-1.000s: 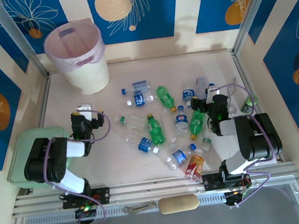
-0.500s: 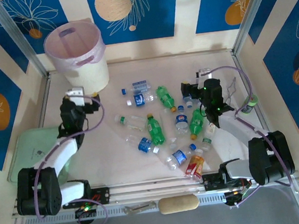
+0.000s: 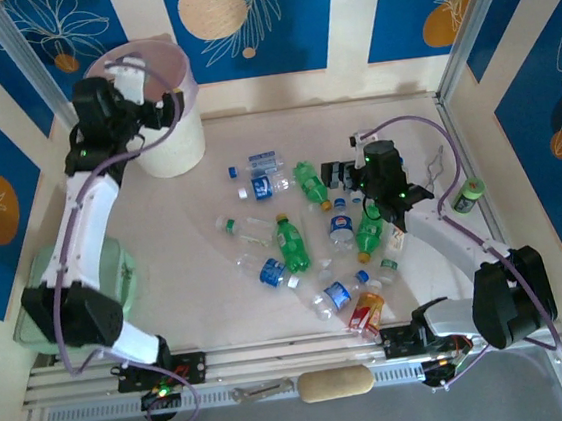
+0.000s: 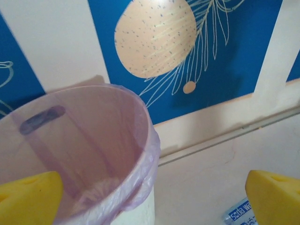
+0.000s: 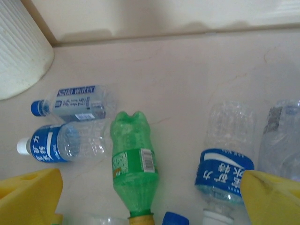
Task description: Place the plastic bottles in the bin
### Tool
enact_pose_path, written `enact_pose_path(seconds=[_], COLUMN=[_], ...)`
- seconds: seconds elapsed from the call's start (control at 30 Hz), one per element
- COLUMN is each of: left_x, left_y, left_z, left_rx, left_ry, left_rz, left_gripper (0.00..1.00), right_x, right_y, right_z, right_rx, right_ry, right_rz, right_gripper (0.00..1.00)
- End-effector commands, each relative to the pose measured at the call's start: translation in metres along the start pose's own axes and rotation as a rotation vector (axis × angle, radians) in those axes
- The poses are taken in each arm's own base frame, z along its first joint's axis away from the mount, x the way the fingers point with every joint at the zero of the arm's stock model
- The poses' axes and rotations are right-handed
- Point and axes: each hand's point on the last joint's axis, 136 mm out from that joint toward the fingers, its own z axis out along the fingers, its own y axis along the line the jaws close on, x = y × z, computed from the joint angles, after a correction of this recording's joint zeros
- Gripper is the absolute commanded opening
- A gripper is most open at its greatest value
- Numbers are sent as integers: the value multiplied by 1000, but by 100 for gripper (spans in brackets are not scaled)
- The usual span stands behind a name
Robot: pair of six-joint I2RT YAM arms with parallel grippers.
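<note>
**A:** Biggest first: where is the bin?

**B:** The bin [image 3: 176, 146] stands at the far left corner of the table [image 3: 205, 304], with its pale liner [image 4: 149, 154] folded over the rim.

**A:** And the left gripper?

**B:** The left gripper [image 3: 161, 104] hangs above the bin's rim with its jaws spread wide and nothing between them. From the left wrist, 1 yellow finger [image 4: 29, 199] sits over the bin's mouth and the other is out over the table.

**A:** Where are the plastic bottles?

**B:** The plastic bottles [image 3: 304, 233] lie scattered mid-table, all outside the bin and well apart from it.

**A:** Right gripper?

**B:** The right gripper [image 3: 343, 176] is over the far edge of that scatter, released and empty. A green bottle [image 5: 132, 161] lies flat between its fingers, base pointing away. A clear blue-labelled bottle [image 5: 224, 174] lies just beside 1 finger [image 5: 274, 201].

**A:** Anything smaller?

**B:** 2 more clear bottles [image 5: 70, 126] lie side by side beyond the other finger, their caps pointing toward the bin's side.
</note>
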Motion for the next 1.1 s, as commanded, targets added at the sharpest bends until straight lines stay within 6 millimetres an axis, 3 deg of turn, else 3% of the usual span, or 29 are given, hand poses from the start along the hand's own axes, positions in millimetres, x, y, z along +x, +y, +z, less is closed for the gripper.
enact_pose_path(seconds=[0.0, 0.13, 0.33, 0.57, 0.77, 1.07], left_x=[39, 40, 53, 79, 90, 79], left_y=[-15, -23, -6, 14, 13, 3], left_z=[18, 39, 66, 87, 96, 107], left_rx=[141, 236, 172, 73, 95, 144], left_ry=[234, 319, 389, 448, 464, 397], left_rz=[-7, -42, -46, -8, 6, 12], left_gripper=[99, 96, 92, 85, 81, 49], right_x=[0, 10, 21, 25, 29, 31], right_y=[5, 1, -3, 1, 3, 7], right_z=[-9, -13, -17, -20, -20, -21], right_rx=[-16, -1, 7, -12, -19, -24], right_ry=[22, 42, 65, 86, 101, 119], right_rz=[11, 7, 11, 29, 32, 37], right_gripper=[98, 98, 98, 98, 98, 98])
